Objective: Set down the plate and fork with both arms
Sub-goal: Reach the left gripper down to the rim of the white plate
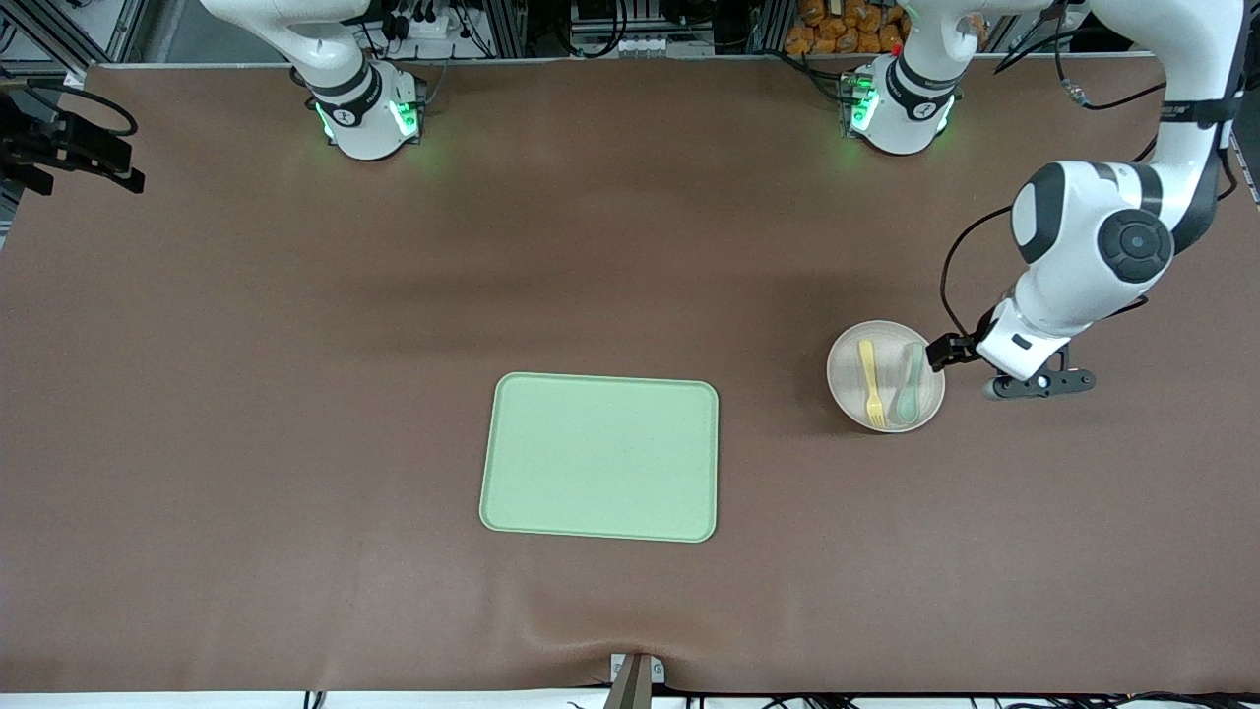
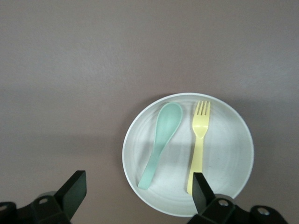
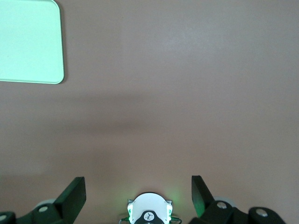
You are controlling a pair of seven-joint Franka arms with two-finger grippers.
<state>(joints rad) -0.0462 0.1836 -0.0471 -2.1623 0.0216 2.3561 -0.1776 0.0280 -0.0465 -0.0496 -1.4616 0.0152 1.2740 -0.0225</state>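
One plate (image 1: 885,375) carries one fork (image 1: 870,382), one spoon (image 1: 910,388).

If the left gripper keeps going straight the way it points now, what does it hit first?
Probably the plate. The left gripper, fingers open, points down at its rim on the side toward the left arm's end; one finger overlaps the fork handle's end, so that may touch first. Depth is unclear.

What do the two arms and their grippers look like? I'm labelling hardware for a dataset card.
Both arms are glossy white with dark grey joint caps and black bands; the left arm carries a black cable. Each base glows green. The left gripper and right gripper have black, wedge-shaped fingers on black bodies with silver screws.
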